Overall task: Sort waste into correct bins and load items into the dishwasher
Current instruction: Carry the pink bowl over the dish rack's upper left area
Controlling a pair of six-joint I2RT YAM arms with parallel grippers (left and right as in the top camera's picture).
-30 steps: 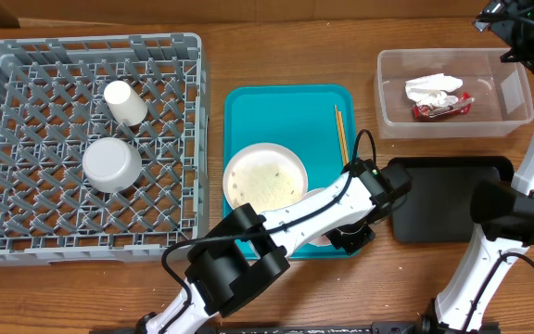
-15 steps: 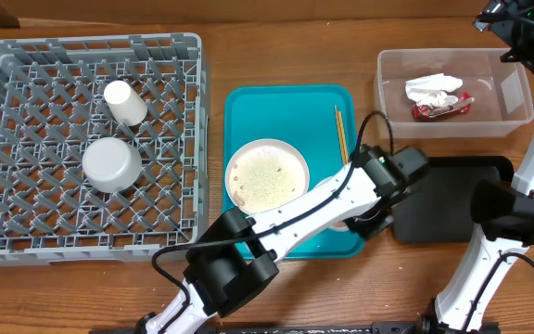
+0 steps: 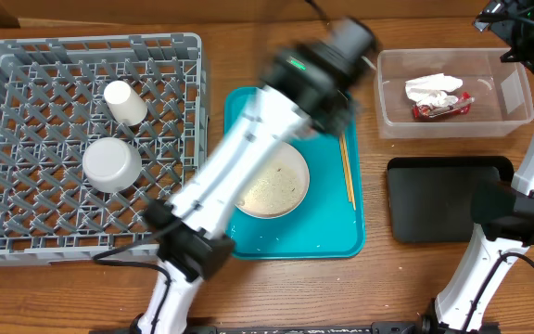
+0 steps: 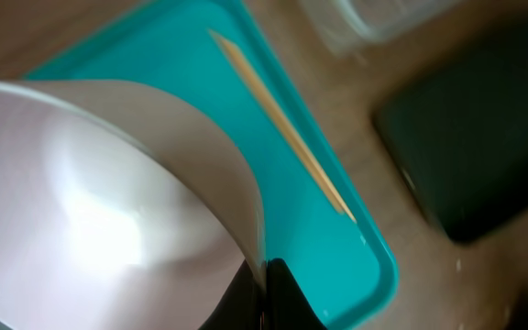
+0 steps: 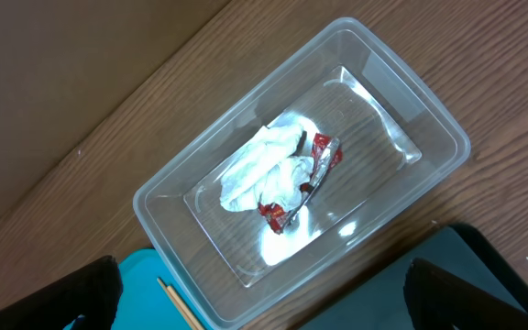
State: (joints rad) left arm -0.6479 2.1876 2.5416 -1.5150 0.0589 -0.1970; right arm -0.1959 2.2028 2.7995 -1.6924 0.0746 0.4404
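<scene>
Presently we find the left gripper clamped on the rim of the pink bowl above the teal tray, where the chopsticks lie. Our right gripper stands wide over the clear tub holding napkin and red wrapper.

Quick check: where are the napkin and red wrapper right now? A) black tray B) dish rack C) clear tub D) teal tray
C: the overhead and right wrist views both show the napkin and the red wrapper lying together inside the clear tub.
</scene>
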